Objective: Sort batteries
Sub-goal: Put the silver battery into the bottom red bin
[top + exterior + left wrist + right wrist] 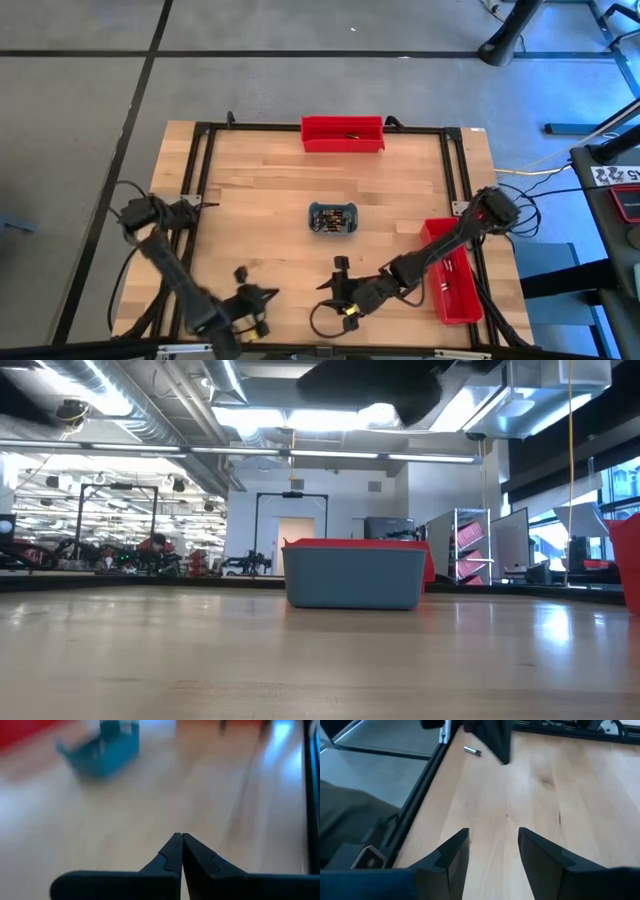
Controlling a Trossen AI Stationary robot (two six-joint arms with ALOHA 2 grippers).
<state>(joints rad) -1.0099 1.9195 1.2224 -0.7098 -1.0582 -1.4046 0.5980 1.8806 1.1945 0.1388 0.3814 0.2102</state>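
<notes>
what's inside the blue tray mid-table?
The blue tray holds a cluster of small dark batteries with reddish tints. The count is unclear, and lower layers are covered. From table level its wall hides everything inside.

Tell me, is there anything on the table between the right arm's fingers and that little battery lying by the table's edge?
No. In the right wrist view, only bare wood lies between the right gripper and the battery. Its fingers stand open and empty.

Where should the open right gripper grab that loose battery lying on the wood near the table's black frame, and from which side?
Grip the battery across its middle, coming straight down from above. It lies flat on the bare table, so its long sides are free for the right gripper, whose fingers stand apart. The frame rail alongside probably crowds a sideways approach.
</notes>
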